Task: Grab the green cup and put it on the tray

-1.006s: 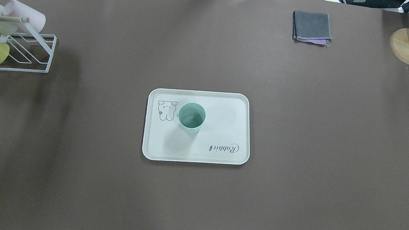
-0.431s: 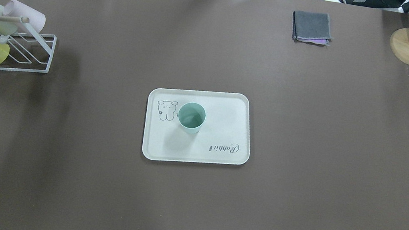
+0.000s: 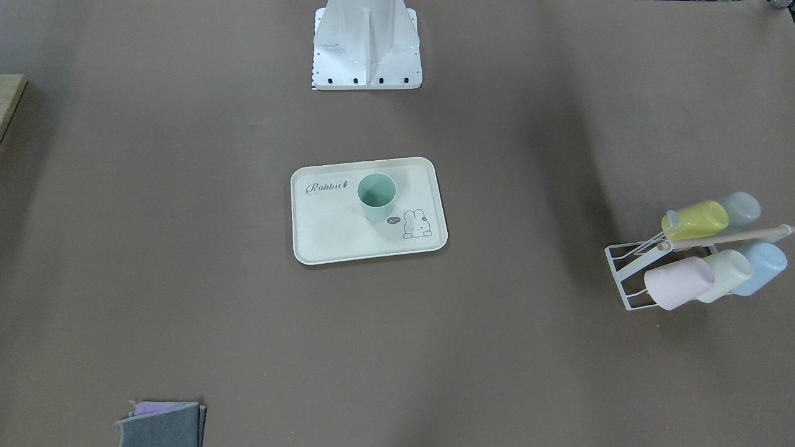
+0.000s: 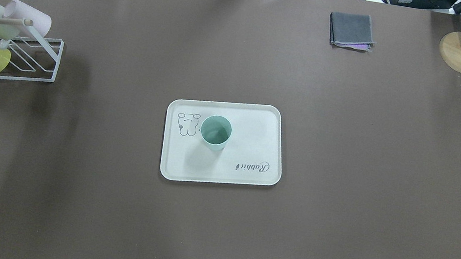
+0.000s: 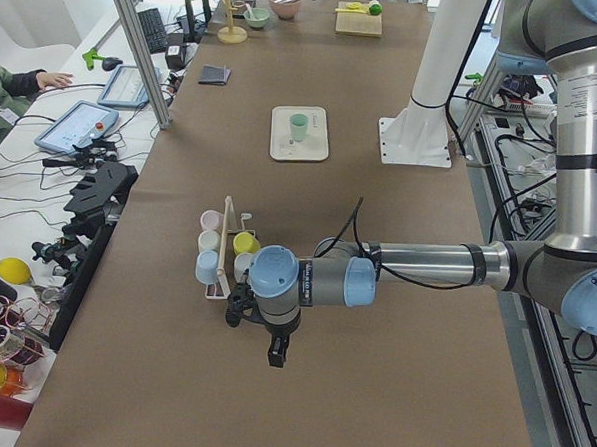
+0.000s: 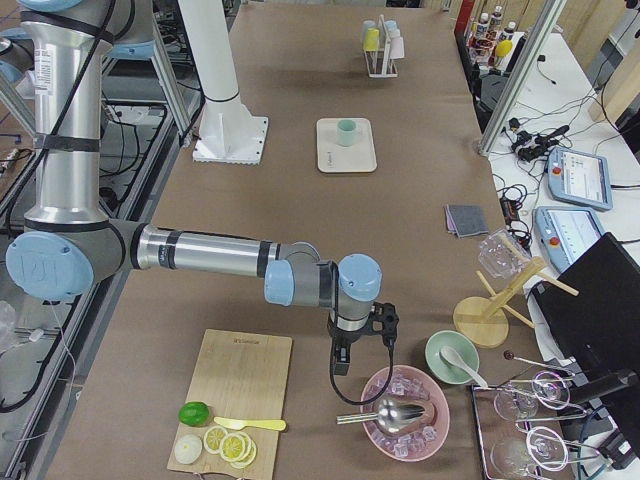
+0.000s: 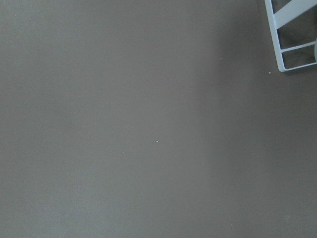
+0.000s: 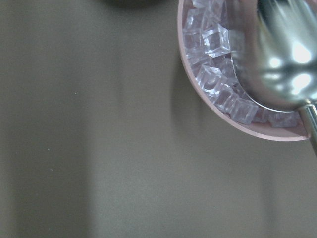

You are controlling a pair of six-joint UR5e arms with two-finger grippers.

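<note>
Locate the green cup point(image 4: 216, 133) standing upright on the tray point(image 4: 258, 129), beside the bunny drawing, mid-surface point(image 4: 365, 177). The left end effector point(image 5: 275, 354) hangs near the cup rack point(image 5: 223, 252), and the right end effector point(image 6: 340, 362) just beside the ice bowl point(image 6: 368, 415). You cannot tell whether either is released or clenched.

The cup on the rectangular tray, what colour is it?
The small plastic cup is mint green, clearest in overhead view.

I see a long table point(image 4: 344, 165) covered in matte brown, evenly lit with soft shadows, and beyond my left pincer point(image 5: 274, 359), across the table edge, a white cable-strewn bench point(image 5: 13, 224).
</note>
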